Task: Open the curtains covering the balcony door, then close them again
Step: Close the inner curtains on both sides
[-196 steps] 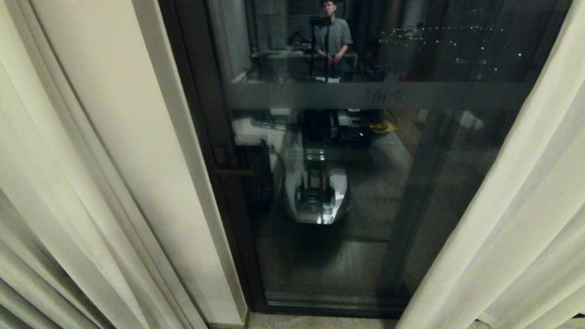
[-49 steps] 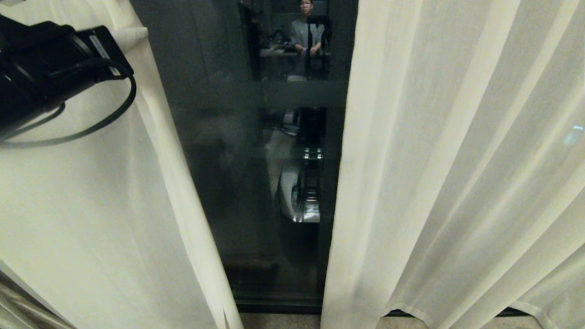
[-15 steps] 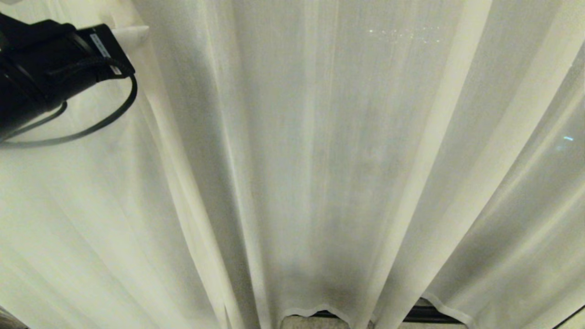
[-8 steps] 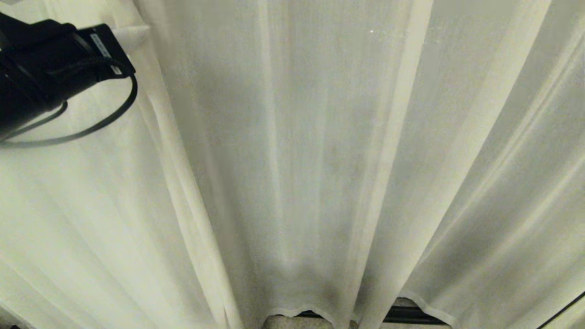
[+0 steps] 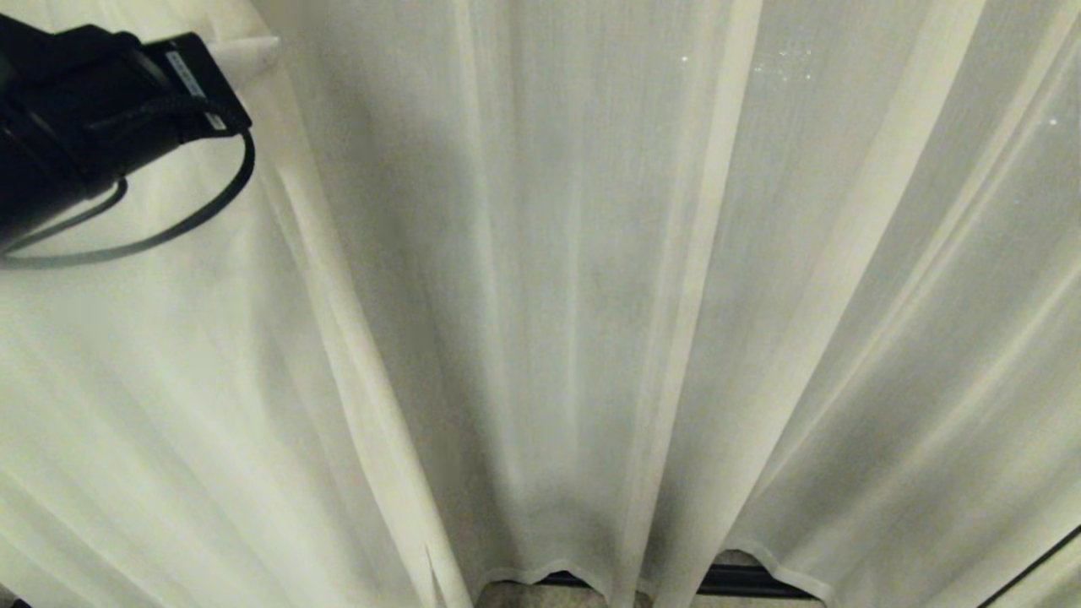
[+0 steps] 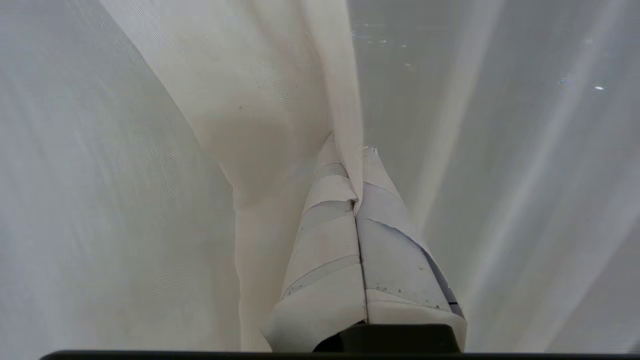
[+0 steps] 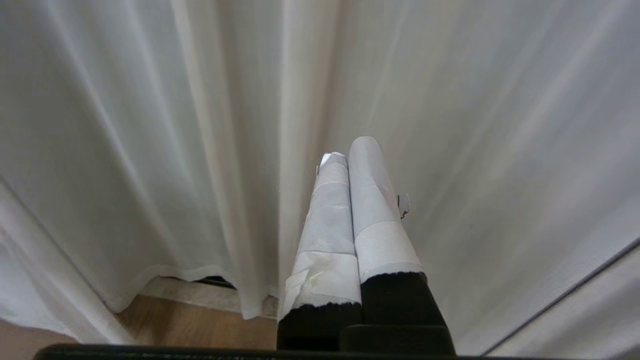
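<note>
Sheer cream-white curtains [image 5: 591,295] hang in vertical folds across the whole head view. They hide the balcony door except for a dark strip of its bottom frame [image 5: 747,581] under the hem. My left arm's black wrist [image 5: 101,110] is at the upper left, pressed against the fabric. In the left wrist view my left gripper [image 6: 350,155] is shut on a folded edge of the curtain [image 6: 342,100], which runs up from between the taped fingers [image 6: 325,240]. My right gripper [image 7: 350,150] is shut on nothing and points low at the curtain [image 7: 475,125].
Below the curtain hem lie a pale stone sill [image 7: 200,296] and wooden floor [image 7: 200,325]. Faint points of light show through the sheer fabric [image 5: 781,67]. A thin dark line crosses the lower right corner [image 5: 1043,553].
The gap that showed the door glass a few seconds ago has closed. Over the last second the folds and hem drifted slightly left in the head view, while my left wrist stayed at the upper left.
</note>
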You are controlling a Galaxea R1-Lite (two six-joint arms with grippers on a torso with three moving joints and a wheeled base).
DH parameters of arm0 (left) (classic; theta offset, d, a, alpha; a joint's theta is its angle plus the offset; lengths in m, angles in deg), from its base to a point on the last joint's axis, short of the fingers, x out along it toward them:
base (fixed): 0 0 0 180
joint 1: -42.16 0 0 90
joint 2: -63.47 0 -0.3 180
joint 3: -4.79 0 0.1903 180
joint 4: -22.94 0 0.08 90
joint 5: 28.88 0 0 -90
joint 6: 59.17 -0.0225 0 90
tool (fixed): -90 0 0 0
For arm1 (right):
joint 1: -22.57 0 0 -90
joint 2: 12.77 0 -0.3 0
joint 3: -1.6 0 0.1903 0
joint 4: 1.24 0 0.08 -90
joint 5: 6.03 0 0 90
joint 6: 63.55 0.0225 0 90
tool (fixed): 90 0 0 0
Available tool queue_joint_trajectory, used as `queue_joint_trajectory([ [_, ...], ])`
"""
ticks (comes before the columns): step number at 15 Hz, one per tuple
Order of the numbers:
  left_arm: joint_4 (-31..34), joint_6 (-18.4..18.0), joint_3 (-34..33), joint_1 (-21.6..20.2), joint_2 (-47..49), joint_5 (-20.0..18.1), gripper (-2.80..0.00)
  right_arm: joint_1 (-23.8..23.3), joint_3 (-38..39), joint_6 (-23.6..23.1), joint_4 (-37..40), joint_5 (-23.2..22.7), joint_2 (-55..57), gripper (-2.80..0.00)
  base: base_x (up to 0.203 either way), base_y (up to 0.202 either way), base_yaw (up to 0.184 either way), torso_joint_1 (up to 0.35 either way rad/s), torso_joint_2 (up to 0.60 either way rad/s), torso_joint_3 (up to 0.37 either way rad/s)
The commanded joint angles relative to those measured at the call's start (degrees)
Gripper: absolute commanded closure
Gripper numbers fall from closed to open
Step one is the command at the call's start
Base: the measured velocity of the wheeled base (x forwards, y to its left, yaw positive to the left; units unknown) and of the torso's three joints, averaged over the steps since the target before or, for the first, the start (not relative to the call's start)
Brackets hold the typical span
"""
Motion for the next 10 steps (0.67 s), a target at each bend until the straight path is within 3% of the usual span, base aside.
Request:
queue_joint_trajectory([
  [1, -0.14, 0.03, 0.10, 0.99, -0.16, -0.01, 0.00, -0.01, 0.01, -0.06, 0.00, -0.03, 0.09, 0.00, 0.000, 0.000, 0.000, 0.000, 0.00, 0.000],
  [6, 0.26, -0.70, 4.13, 5.02, 0.61, -0.04, 0.00, -0.01, 0.01, -0.06, 0.00, -0.03, 0.09, 0.00, 0.000, 0.000, 0.000, 0.000, 0.00, 0.000],
  [10, 0.72, -3.26, 7.65, 15.45, 2.41, 0.67, 0.00, -0.01, 0.01, -0.06, 0.00, -0.03, 0.09, 0.00, 0.000, 0.000, 0.000, 0.000, 0.00, 0.000],
])
